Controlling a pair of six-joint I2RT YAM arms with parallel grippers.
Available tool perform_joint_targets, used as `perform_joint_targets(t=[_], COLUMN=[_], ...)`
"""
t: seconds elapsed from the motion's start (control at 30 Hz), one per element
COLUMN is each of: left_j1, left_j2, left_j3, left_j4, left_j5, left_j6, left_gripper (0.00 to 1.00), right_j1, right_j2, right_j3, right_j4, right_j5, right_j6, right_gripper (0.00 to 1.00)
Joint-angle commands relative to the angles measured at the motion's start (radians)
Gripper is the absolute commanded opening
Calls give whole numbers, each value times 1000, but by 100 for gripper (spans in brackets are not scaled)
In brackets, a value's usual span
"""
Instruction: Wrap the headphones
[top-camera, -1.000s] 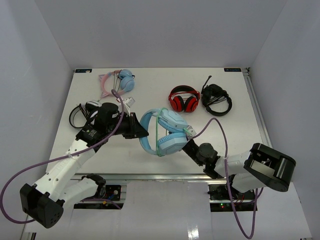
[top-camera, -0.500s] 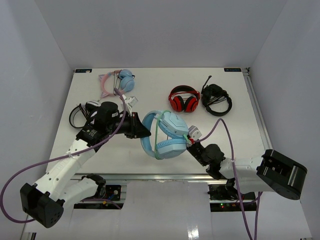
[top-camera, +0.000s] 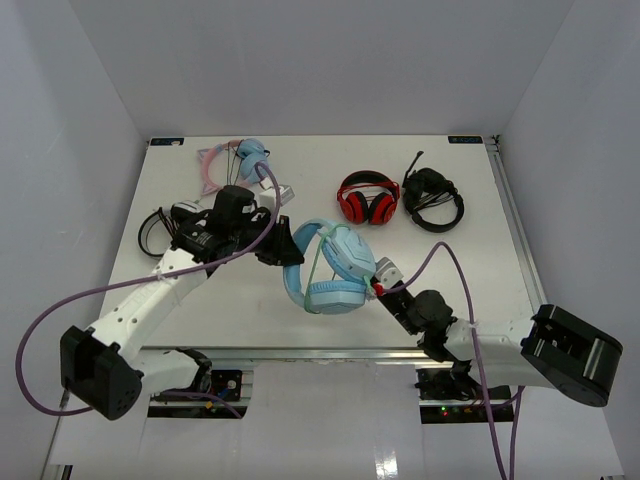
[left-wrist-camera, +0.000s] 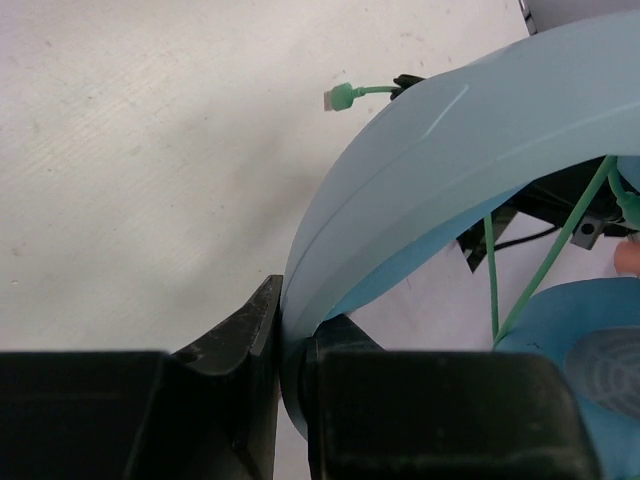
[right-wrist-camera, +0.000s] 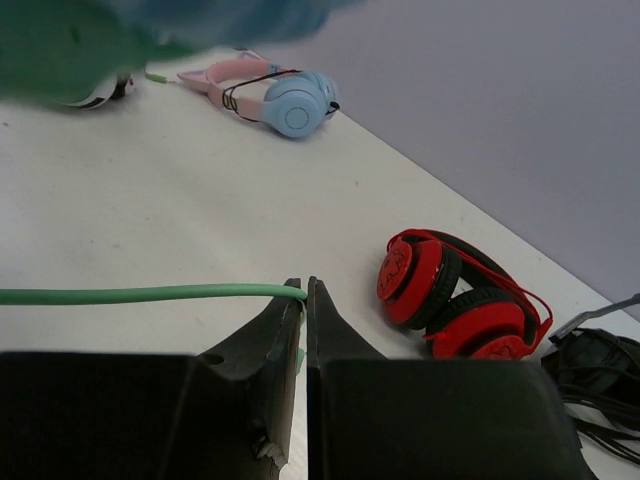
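- The desk (top-camera: 240, 310) carries several headsets. The headphones (top-camera: 345, 252) for the task are at its middle front, between the two arms, well apart from the red pair (top-camera: 367, 200) and the pink pair (top-camera: 235, 162) at the back.
- The headphones look bulky but light, a plastic shell likely to swing about any single hold. I cannot tell whether the lower cup (top-camera: 335, 297) rests on the desk.
- The headband (left-wrist-camera: 420, 190) is wide, smooth and stiff, probably the best anchor. The left gripper (left-wrist-camera: 290, 320) is clamped across its edge. That surface looks slippery, so a deep bite seems wiser than a fingertip pinch.
- The cups are padded and soft. They would give under pressure, which makes them a poor place to grip.
- The cable (right-wrist-camera: 150, 294) is thin, limp and pale green, with strands already crossing between band and cup. The right gripper (right-wrist-camera: 305, 300) is closed on it, pinching it between the fingertips. It should be led under light tension, since a hard pull could strain it.
- The plug (left-wrist-camera: 335, 97) juts out free beyond the headband.
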Motion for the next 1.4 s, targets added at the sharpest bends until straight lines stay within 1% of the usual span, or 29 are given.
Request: perform_joint_targets(t=[0.0, 0.07, 0.2, 0.33, 0.4, 0.43, 0.5, 0.57, 0.63, 0.83, 0.9, 1.03, 1.1, 1.23, 1.37], left_j1=[-7, -6, -6, -5, -5, -6, -6, -6, -4, -2, 6, 14, 16, 16, 28], left_j2=[87, 111, 121, 125, 115, 108, 99, 106, 137, 244, 252, 242, 240, 299, 377], left_j3=[53, 55, 73, 95, 106, 109, 115, 126, 142, 123, 107, 70, 51, 48, 64], left_j4=[32, 85, 131, 136, 120, 109, 84, 66, 37, 47, 68, 107, 117, 114, 106], left_j5=[164, 205, 177, 202, 162, 139, 66, -9, -93, -220, -232, -278, -330, -416, -414], left_j6=[78, 55, 19, 48, 86, 114, 191, 238, 291, 373, 391, 422, 441, 484, 504], left_gripper=[0, 0, 0, 0, 0, 0, 0, 0, 0, 0, 0, 0, 0, 0, 0], right_j1=[-10, -10, -10, -11, -11, -12, -17, -20, -21, -29, -34, -58, -68, -76, -97], right_j2=[-66, -81, -127, -181, -214, -236, -278, -285, -275, -200, -148, -77, -18, 62, 182], right_j3=[2, -9, -4, -3, 8, 15, 48, 104, 134, 145, 156, 176, 200, 231, 269], right_j4=[413, 420, 353, 288, 238, 189, 23, -148, -230, -229, -230, -230, -241, -243, -216], right_j5=[-83, -128, -162, -155, -124, -110, -91, -121, -146, -39, -20, -15, -28, 13, 56], right_j6=[-26, -22, -9, 0, 0, 3, 23, 40, 58, 86, 94, 149, 177, 174, 152], right_gripper=[8, 8, 8, 8, 8, 8, 8, 8, 8, 8, 8, 8, 8, 8, 8])
